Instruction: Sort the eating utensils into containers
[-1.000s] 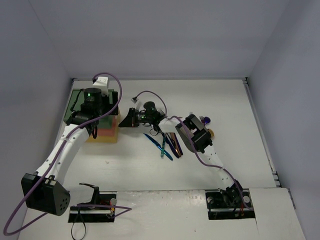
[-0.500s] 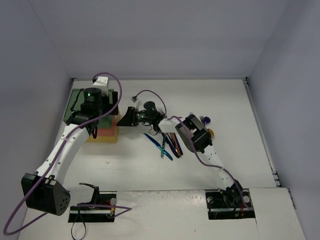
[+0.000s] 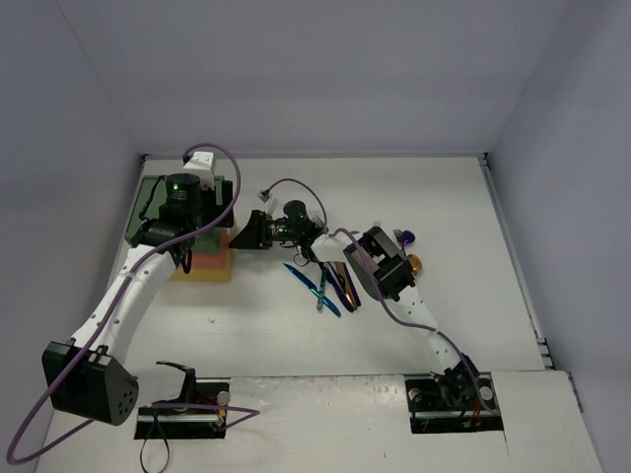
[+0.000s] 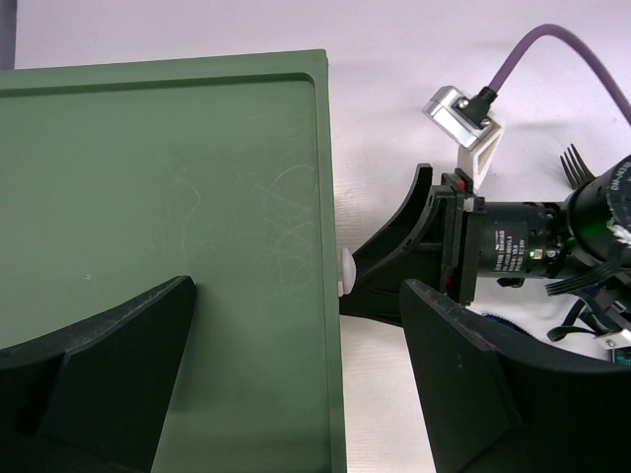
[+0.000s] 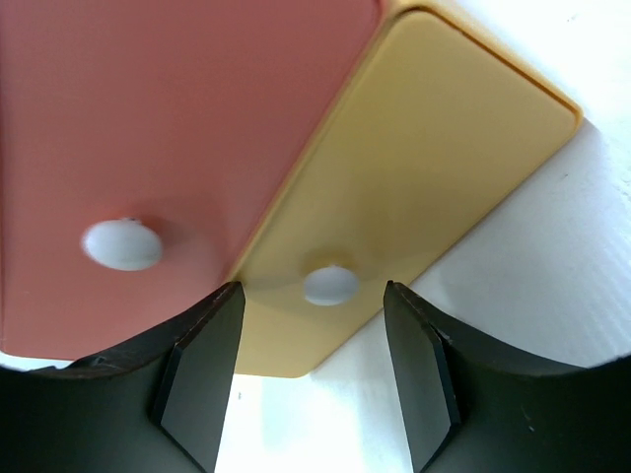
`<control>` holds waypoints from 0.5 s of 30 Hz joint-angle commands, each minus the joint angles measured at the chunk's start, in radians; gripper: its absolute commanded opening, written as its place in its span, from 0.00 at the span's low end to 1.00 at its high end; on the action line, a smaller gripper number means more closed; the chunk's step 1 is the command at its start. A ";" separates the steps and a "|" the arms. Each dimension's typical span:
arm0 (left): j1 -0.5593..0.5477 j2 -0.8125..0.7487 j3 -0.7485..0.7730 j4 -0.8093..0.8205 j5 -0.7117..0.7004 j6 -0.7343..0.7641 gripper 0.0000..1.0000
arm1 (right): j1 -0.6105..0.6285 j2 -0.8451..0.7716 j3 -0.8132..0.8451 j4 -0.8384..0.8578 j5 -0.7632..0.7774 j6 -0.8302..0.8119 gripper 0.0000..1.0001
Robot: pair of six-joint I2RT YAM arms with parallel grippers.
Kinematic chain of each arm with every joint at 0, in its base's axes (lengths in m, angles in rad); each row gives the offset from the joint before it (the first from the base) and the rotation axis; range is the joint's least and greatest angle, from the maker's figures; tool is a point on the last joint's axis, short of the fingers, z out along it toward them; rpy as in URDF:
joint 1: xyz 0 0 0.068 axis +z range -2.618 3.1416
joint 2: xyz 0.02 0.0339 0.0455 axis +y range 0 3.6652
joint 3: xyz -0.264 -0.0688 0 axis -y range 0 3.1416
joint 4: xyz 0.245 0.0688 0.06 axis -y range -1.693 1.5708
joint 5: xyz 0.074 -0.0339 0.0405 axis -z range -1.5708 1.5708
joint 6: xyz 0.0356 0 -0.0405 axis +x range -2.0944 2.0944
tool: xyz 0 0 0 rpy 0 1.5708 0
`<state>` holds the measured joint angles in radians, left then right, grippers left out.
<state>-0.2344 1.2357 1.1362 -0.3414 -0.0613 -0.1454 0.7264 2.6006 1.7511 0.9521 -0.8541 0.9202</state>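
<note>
1. Drawers come first: the drawer unit (image 3: 212, 262) stands at the far left of the table (image 3: 473, 296). I see its green top (image 4: 168, 217) from the left wrist camera.
2. The right wrist camera looks straight at two fronts, the orange-red drawer (image 5: 148, 108) and the yellow drawer (image 5: 424, 148) beside it.
3. Each front carries a round white pull: the orange-red drawer's knob (image 5: 121, 244) and the yellow drawer's knob (image 5: 330, 284).
4. No view shows the inside of any drawer. I get only lid and fronts, so I cannot tell what any of them holds.
5. My right gripper (image 5: 311, 370) is spread and points at the unit's right side. The yellow drawer's knob sits in the gap just past its fingertips (image 5: 202, 365), and it pinches nothing.
6. My left gripper (image 4: 296, 394) is spread wide above the right edge of the green top. One finger is over the lid, the other is over the table, and nothing is between them.
7. The cutlery lies on the table to the right of the unit. A cluster (image 3: 325, 288) of blue, teal and dark pieces lies partly under the right arm (image 3: 394, 286).
8. Farther right, beyond the arm's elbow, lie a fork (image 3: 398, 235) and a purple spoon (image 3: 408, 237) close together. A copper spoon (image 3: 415, 264) shows just beside the arm.
</note>
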 commanded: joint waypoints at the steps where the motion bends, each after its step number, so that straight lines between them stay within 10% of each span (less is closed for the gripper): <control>1: 0.000 0.028 0.008 -0.058 0.061 -0.031 0.81 | 0.010 0.001 0.077 0.129 -0.041 0.030 0.54; 15: 0.000 0.030 0.008 -0.059 0.098 -0.033 0.81 | 0.010 0.020 0.084 0.242 -0.066 0.085 0.35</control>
<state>-0.2344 1.2392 1.1370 -0.3337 -0.0319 -0.1452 0.7269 2.6417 1.7756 1.0336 -0.8872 0.9744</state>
